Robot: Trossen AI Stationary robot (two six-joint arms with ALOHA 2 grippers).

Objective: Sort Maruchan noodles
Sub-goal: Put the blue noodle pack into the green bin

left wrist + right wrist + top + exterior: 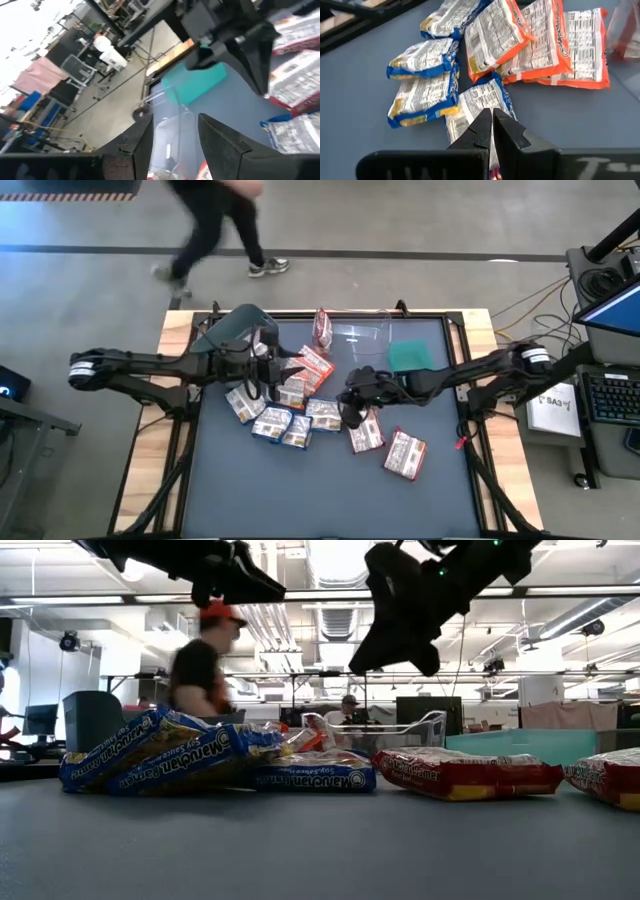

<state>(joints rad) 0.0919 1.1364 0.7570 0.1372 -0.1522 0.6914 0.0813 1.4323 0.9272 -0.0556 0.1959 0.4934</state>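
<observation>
Sorting has barely begun, I judge: most noodle packets lie heaped mid-worktop. My right hand hangs clenched, empty, above them; my left hand's grip I cannot tell.

Blue, orange and maroon ramen packets on a grey bench

Blue-and-white packets with yellow corners lie beside orange-edged packets printed in fine black text; maroon-and-white packets sit to the right of the blue ones. A teal-green bin stands behind them on the slate-grey bench, framed in pale wood.
</observation>
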